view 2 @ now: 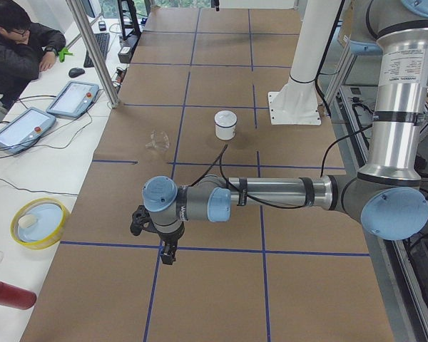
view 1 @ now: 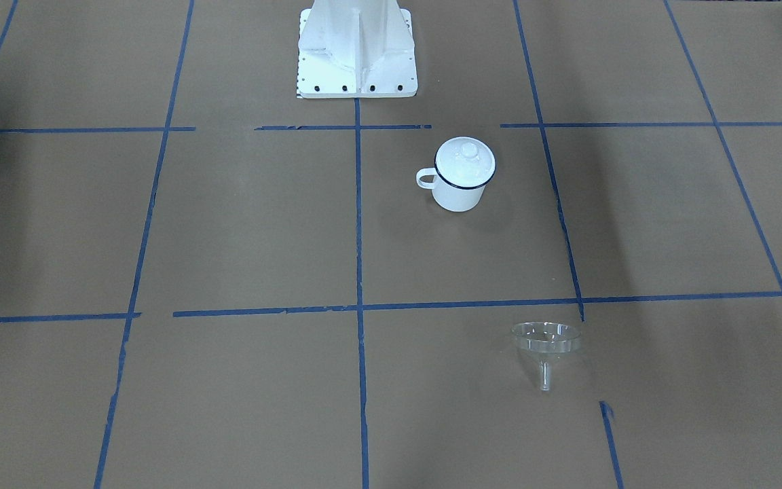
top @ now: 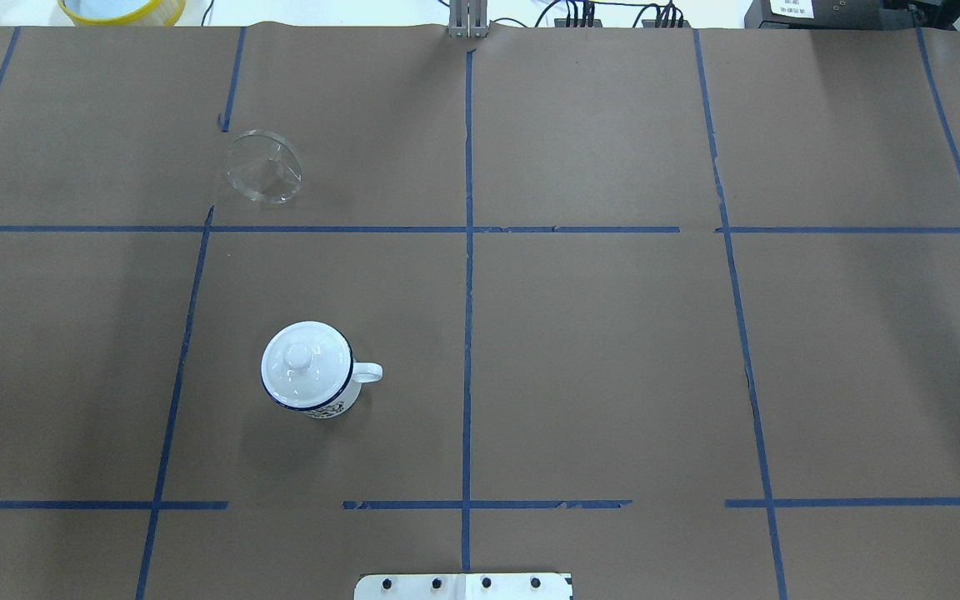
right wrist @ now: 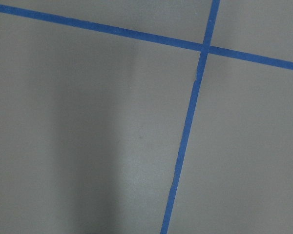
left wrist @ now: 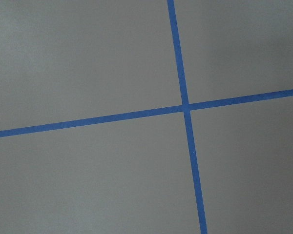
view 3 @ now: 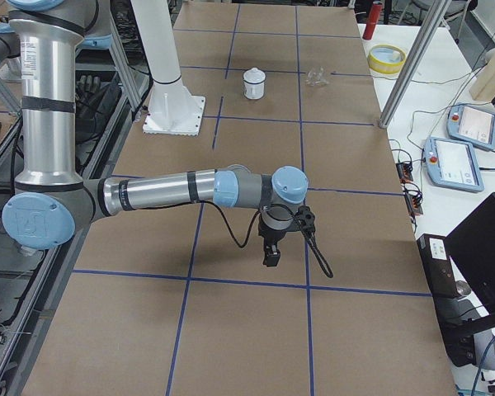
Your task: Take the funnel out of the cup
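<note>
My small clear transparent funnel (top: 263,167) lies tipped on its side on the brown-paper desk (top: 613,375), out of the cup and well apart from it. It sits in the far square on my left half, just beyond a blue tape line (top: 338,229), with its thin stem pointing away from my base. The white enamel cup with the dark blue rim (top: 309,371) stands upright nearer to me, also on my left half. Its small loop handle points toward the desk's centre line, and a white round knobbed lid (top: 300,357) rests on its mouth. My left claw (view 2: 167,254) hangs well above a tape crossing toward the desk's left end, far from both things. It shows only from the side, so I cannot tell whether it is released or clenched. My right claw (view 3: 271,256) hangs the same way toward the opposite end, and there too I cannot tell its state. Both wrist cameras see only brown paper and crossing blue tape
</note>
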You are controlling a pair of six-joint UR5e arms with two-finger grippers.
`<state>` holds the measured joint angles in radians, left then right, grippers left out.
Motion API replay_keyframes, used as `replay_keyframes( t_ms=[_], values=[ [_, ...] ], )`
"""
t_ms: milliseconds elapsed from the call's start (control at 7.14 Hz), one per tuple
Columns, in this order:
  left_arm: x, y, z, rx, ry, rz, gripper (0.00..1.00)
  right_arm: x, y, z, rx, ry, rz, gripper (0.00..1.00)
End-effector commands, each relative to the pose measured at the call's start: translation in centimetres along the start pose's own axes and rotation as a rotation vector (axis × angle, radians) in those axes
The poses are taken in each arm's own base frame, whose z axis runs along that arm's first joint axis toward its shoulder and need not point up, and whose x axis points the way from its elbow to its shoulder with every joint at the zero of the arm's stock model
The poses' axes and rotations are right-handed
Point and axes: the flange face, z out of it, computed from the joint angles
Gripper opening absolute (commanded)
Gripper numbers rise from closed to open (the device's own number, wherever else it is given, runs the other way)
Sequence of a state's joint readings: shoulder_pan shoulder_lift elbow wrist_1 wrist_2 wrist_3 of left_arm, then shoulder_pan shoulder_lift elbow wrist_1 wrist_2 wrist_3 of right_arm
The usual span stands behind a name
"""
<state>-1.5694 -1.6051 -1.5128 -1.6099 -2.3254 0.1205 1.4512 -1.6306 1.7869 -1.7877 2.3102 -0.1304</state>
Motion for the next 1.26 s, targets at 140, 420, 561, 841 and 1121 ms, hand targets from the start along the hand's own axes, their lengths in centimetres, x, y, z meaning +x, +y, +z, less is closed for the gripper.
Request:
replay_keyframes(
  t_ms=[140,420,561,841,1121],
  values=[
    [1.28,0.13,-0.31,0.015,0.088,0.006,1.0,-0.01,-0.01,-0.01,0.001,0.0,-0.001,1.0],
    [1.23,0.08,-0.26,0.014,0.088,0.005,1.0,-0.01,-0.01,-0.01,0.001,0.0,-0.001,1.0],
    [1.2,0.09,-0.25,0.013,0.087,0.004,1.0,-0.01,-0.01,-0.01,0.001,0.0,-0.001,1.0],
    [1.27,-0.22,-0.45,0.015,0.077,0.007,1.0,-0.01,-0.01,-0.01,0.001,0.0,-0.001,1.0],
    [1.26,-0.27,-0.44,0.014,0.077,0.006,1.0,0.04,0.0,0.04,-0.001,0.0,0.0,1.0]
  ],
)
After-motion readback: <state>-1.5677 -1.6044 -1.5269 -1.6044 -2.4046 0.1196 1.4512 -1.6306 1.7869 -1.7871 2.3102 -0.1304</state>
